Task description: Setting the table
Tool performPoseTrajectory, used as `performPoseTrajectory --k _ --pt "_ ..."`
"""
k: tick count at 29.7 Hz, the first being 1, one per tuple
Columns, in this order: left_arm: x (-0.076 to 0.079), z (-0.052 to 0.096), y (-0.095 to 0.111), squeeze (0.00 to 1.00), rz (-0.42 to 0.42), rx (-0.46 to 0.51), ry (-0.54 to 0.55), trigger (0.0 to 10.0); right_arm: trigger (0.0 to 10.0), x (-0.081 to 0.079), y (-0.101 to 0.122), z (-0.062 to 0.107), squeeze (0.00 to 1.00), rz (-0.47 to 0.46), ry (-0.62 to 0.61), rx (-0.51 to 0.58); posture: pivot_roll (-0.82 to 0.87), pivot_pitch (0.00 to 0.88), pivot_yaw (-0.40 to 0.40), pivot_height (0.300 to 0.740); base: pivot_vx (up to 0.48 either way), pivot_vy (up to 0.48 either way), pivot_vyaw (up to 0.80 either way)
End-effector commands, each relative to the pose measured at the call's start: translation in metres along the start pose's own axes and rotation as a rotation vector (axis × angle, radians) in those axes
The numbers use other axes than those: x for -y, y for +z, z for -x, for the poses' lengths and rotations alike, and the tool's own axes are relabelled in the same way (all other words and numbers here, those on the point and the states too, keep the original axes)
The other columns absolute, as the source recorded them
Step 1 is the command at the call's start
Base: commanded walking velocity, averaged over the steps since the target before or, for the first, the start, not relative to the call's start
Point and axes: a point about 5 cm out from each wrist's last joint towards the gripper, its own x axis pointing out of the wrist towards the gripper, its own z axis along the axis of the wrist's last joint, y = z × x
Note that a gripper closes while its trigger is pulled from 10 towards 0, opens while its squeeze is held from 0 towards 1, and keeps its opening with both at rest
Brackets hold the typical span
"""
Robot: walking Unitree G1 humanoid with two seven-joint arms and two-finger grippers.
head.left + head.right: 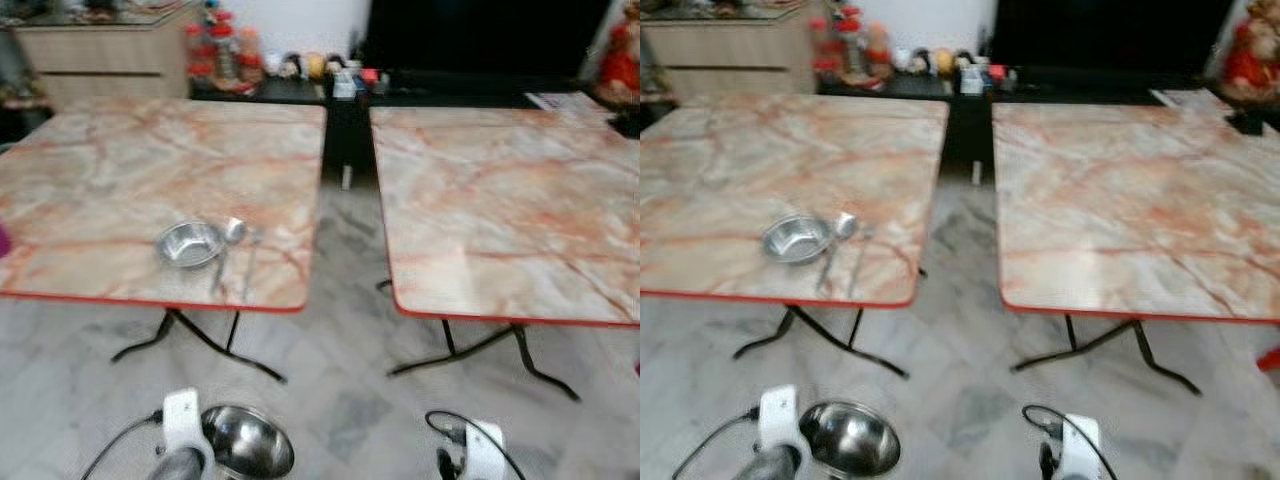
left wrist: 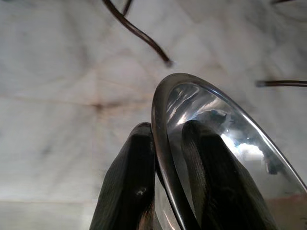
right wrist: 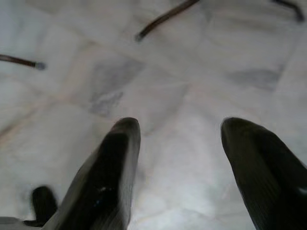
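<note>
Bowl (image 2: 201,124) rim sits pinched between left tool (image 2: 168,143) fingers.

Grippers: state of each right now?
Left gripper: jaws shut on the rim of a steel bowl, held low above the floor.
Right gripper: jaws open, holding nothing, over the floor.

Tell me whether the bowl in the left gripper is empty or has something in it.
Empty. The steel bowl, pinched at its rim by the left gripper, shows only bare shiny metal inside.
</note>
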Motion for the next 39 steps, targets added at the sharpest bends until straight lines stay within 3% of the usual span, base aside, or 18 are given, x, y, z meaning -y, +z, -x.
performPoseTrajectory --k 1,31,39 --pt "-0.0109 0.0022 -0.0040 0.00 -0.009 -0.011 0.030 10.0 10.0 -0.0057 0.0045 -0.0012 0.00 -0.013 0.011 0.016 0.00 0.000 -0.056 0.740 0.000 -0.371 0.00" --pt "-0.0115 0.0021 -0.0036 0.00 -0.021 -0.011 0.033 10.0 10.0 -0.0048 0.0024 -0.0007 0.00 -0.018 0.009 0.011 0.00 0.000 -0.055 0.740 0.000 -0.363 0.00" --pt "-0.0145 0.0029 -0.0052 0.00 0.009 -0.015 0.037 10.0 10.0 -0.0060 0.0022 -0.0007 0.00 -0.022 0.010 0.011 0.00 0.000 -0.051 0.740 0.000 0.000 0.00"
